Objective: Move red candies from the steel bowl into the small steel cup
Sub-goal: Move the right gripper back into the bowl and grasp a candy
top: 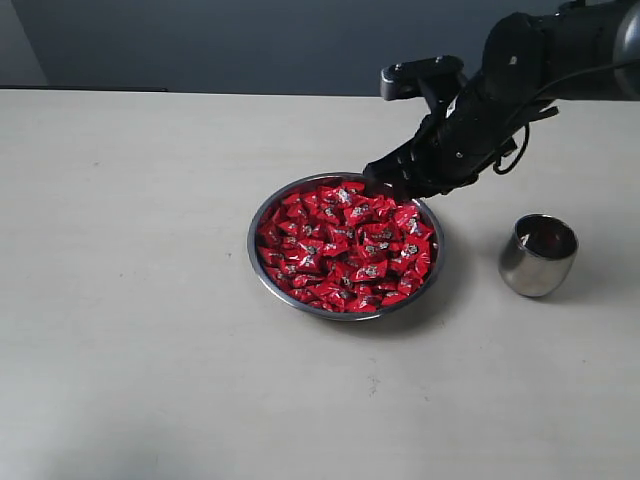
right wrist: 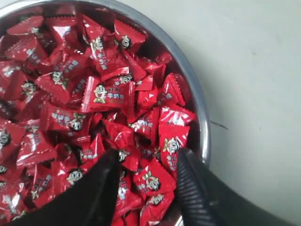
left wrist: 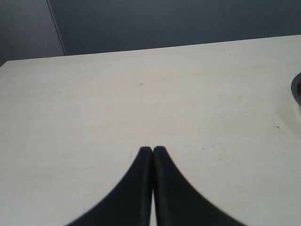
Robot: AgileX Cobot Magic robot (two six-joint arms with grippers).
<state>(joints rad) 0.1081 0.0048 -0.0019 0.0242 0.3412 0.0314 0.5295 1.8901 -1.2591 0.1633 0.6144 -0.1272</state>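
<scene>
You see a wide, shallow round steel bowl (top: 251, 240) near the middle of the exterior view, filled almost to its thin rim with small glossy red wrapped candies (top: 345, 245) printed in pale and dark marks. A small rounded polished steel cup (top: 537, 265) stands upright to the bowl's right, apart from it, mouth up.

The left wrist view's edge cuts off all but a sliver of the steel bowl (left wrist: 296, 88).

Right pincer (right wrist: 148, 155) angled down, jaws apart — left pincer (left wrist: 152, 149) jaws pressed together.
</scene>
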